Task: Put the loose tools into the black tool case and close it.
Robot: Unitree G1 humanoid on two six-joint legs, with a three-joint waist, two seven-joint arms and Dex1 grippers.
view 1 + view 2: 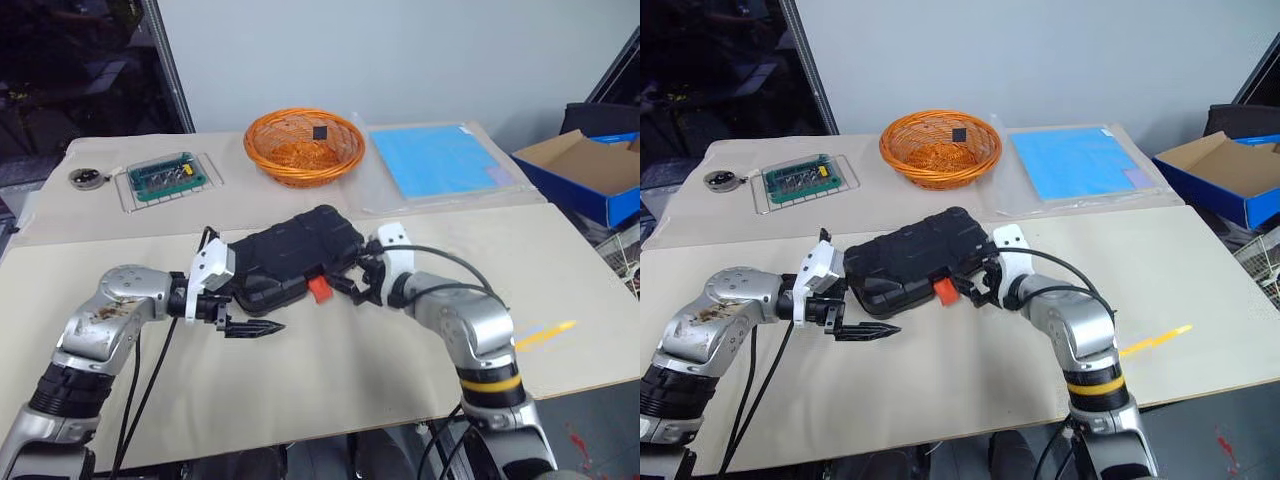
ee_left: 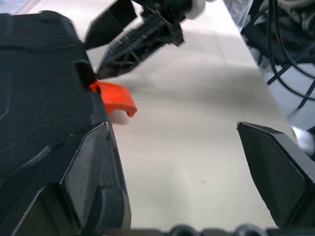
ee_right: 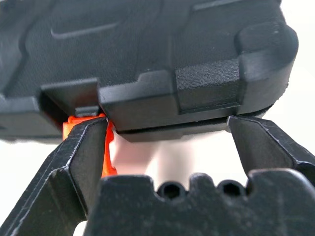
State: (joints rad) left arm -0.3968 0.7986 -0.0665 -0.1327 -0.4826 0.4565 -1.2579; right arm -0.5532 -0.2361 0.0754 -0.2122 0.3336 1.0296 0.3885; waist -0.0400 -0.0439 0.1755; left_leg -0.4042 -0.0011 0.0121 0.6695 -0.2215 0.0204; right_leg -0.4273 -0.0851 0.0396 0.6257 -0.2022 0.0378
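The black tool case (image 1: 295,255) lies mid-table with its lid down, and its orange latch (image 1: 319,290) sticks out from the front edge. My left gripper (image 1: 245,318) is open at the case's front left corner. In the left wrist view one finger (image 2: 83,167) rests against the case wall, and bare table shows between the fingers. My right gripper (image 1: 350,280) is open at the front edge, just right of the latch. In the right wrist view one fingertip (image 3: 91,137) touches the latch (image 3: 107,147), and the other sits under the case rim. The loose tools are out of view.
An orange wicker basket (image 1: 303,147) stands behind the case, beside a blue sheet (image 1: 440,160). At the back left are a clear tray with a green board (image 1: 165,177) and a small round object (image 1: 88,178). A blue cardboard box (image 1: 590,175) sits off the table's right.
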